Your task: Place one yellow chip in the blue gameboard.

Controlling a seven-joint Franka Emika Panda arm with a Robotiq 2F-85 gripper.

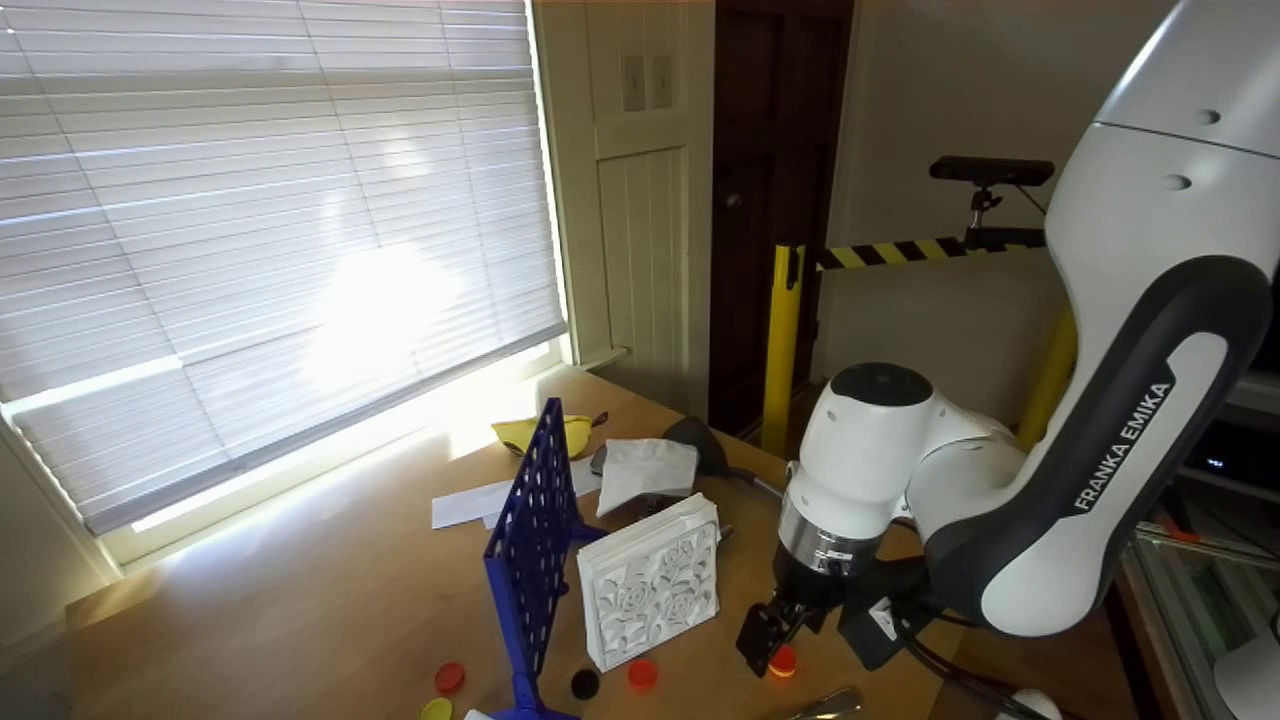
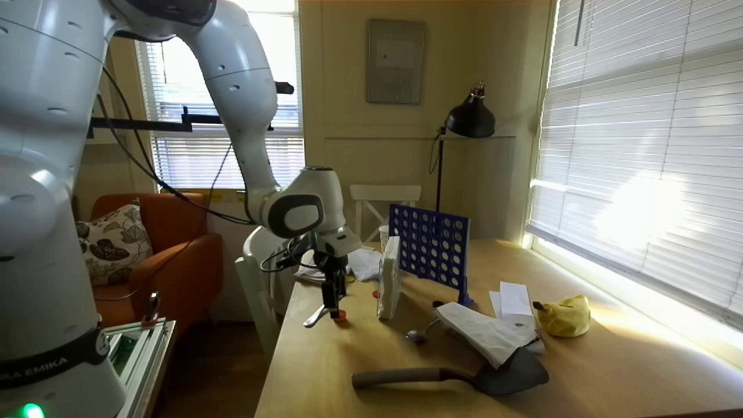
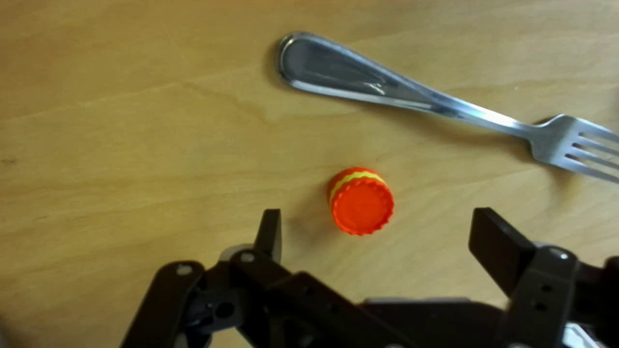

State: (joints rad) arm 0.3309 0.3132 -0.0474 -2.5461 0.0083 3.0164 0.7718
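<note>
"How does the gripper (image 3: 378, 226) stand?"
"Spread wide; the chip stack (image 3: 361, 200) shows between, centre of the wrist view."
"Any yellow chip (image 3: 354, 175)?"
"One's mid-stack. I'd pinch just the top red chip (image 3: 363, 208) away first, fingertips kept level."
"The blue gameboard (image 2: 430, 247)?"
"Right of centre in an exterior view; visible holes look unfilled."

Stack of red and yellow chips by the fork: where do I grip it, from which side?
I'd take the stack by its ridged side, from above. It stands flat face up; in the wrist view the open gripper has a jaw to either side. The fork lies apart. The yellow layer sits under a red one, so a low grip likely lifts both.
</note>
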